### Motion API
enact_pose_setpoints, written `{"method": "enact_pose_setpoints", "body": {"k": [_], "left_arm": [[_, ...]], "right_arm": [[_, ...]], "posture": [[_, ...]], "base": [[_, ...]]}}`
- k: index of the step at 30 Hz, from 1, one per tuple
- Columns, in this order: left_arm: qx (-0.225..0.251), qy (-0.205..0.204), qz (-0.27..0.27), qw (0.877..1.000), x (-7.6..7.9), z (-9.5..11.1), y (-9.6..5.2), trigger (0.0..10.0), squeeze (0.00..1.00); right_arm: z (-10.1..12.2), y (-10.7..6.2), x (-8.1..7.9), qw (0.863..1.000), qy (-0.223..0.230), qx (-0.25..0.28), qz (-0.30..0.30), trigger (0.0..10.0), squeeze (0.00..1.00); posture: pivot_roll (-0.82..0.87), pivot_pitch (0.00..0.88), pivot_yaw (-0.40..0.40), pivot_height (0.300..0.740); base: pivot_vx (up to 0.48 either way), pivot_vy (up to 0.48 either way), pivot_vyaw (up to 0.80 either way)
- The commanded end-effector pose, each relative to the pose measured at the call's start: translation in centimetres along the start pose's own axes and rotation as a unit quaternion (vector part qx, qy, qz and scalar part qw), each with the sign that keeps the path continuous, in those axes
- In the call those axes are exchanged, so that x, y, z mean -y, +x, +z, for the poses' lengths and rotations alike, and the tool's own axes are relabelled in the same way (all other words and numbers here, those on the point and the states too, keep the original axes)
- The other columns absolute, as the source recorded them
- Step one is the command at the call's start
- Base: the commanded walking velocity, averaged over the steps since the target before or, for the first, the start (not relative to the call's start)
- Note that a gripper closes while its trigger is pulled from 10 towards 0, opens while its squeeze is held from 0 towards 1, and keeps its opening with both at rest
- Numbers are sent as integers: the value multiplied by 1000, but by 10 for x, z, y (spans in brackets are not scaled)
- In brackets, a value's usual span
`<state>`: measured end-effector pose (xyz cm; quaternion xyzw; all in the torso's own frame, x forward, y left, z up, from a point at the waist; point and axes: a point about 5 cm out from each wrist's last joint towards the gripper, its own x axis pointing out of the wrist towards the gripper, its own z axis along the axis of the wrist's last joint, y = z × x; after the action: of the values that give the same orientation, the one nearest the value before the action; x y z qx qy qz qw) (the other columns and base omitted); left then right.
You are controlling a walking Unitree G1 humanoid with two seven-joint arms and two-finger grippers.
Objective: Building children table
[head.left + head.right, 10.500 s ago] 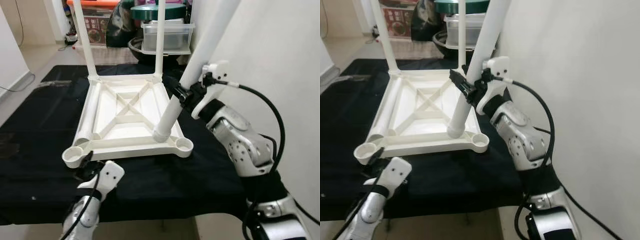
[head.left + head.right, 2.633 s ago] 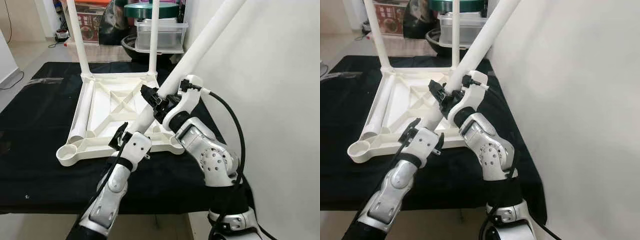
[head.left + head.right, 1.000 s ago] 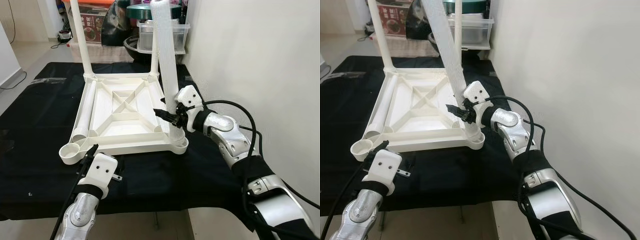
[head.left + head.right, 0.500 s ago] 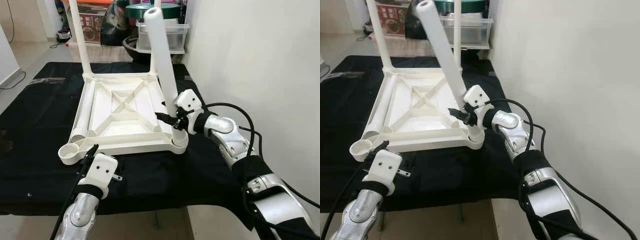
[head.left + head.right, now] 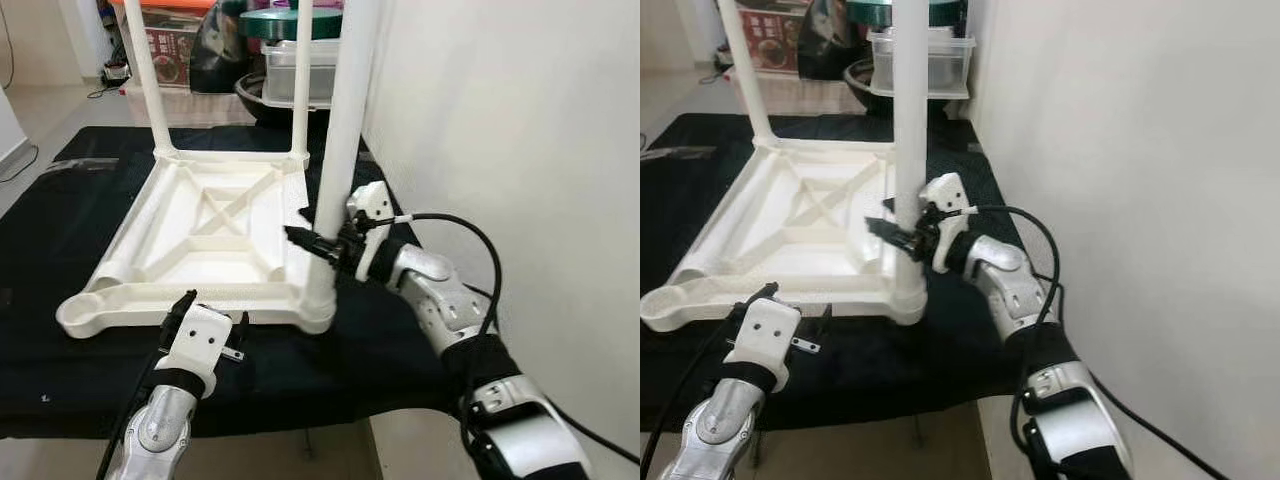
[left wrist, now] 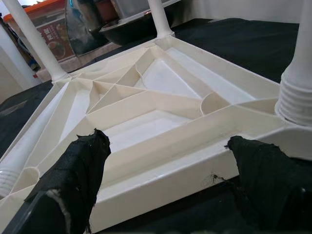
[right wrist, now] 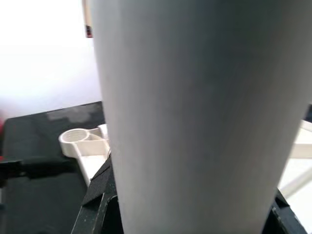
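White plastic children's table frame [image 5: 200,235] lies upside down on the black-covered surface [image 5: 60,190]. Our right tool [image 5: 318,245] clamps the upright white plastic leg [image 5: 340,140] standing in the near corner socket. Our left tool [image 6: 161,161] hangs spread wide just before the frame's near edge.

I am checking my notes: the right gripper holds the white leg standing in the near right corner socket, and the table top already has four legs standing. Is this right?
Not quite. In the left eye view only three legs stand: two far legs and the leg held by the right gripper. The near left socket has none.
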<state>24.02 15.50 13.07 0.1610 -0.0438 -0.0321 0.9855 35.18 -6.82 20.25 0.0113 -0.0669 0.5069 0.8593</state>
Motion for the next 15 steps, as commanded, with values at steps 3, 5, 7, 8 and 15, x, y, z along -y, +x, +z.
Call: {"method": "enact_pose_setpoints", "body": {"k": [3,5,7,8,15], "left_arm": [[-4,-6,3,1000,2,1,0,10000,0],[-4,-6,3,1000,2,1,0,10000,0],[-16,-9,9,1000,1,-3,-6,10000,0],[-16,-9,9,1000,1,-3,-6,10000,0],[-12,-13,6,1000,0,-2,2,10000,0]], "right_arm": [[-22,2,-12,999,8,-28,18,0,0],[-22,2,-12,999,8,-28,18,0,0],[-26,-2,-12,1000,4,-30,0,0,0],[-26,-2,-12,1000,4,-30,0,0,0],[-27,-4,-11,999,11,-33,-18,0,0]], "posture": [[46,0,-90,740],[46,0,-90,740],[40,0,-85,740],[40,0,-85,740],[40,0,-79,740]], "base": [[0,0,0],[0,0,0],[0,0,0],[0,0,0],[0,0,0]]}}
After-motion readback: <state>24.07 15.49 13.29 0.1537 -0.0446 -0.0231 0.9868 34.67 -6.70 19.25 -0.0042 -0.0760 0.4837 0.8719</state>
